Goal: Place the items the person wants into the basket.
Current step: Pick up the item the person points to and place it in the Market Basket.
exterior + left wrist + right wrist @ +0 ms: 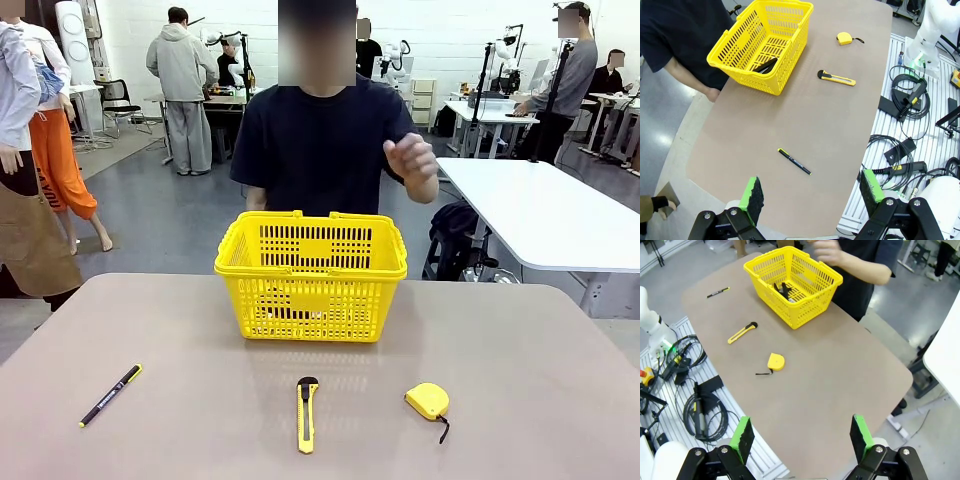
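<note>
the yellow basket (310,275) stands at the middle of the table's (540,400) far edge, just in front of the person (320,140). a dark stapler (765,65) lies on its floor. the yellow tape measure (428,401) lies near the near edge, right of the middle. a yellow-and-black utility knife (307,413) lies at the middle of that edge, and a black pen (111,395) lies toward the near left corner. the person's hand (412,160) is raised at chest height beyond the basket. the left gripper (811,190) and right gripper (802,436) hang over the table, fingers spread wide, holding nothing.
</note>
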Tool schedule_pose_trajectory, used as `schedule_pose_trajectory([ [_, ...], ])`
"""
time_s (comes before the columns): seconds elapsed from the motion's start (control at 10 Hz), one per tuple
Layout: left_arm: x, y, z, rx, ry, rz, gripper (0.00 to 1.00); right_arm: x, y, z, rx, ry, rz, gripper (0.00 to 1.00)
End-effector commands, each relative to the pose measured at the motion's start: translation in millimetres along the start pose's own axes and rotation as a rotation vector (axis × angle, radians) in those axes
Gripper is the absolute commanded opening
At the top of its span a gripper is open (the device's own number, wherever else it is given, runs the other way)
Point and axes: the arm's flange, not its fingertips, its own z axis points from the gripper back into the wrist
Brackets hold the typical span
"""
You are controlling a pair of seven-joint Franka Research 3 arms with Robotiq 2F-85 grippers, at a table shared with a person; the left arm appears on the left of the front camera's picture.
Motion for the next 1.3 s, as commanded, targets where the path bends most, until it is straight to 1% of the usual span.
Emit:
schedule_pose_trajectory([
  [0.0,0.1,-0.6,0.1,-0.004,-0.007,-0.005,1.00,0.4,2.0,0.7,0.003,0.011,0.001,1.00],
  [1.2,0.1,-0.6,0.1,-0.004,-0.007,-0.005,1.00,0.4,2.0,0.7,0.003,0.011,0.001,1.00],
])
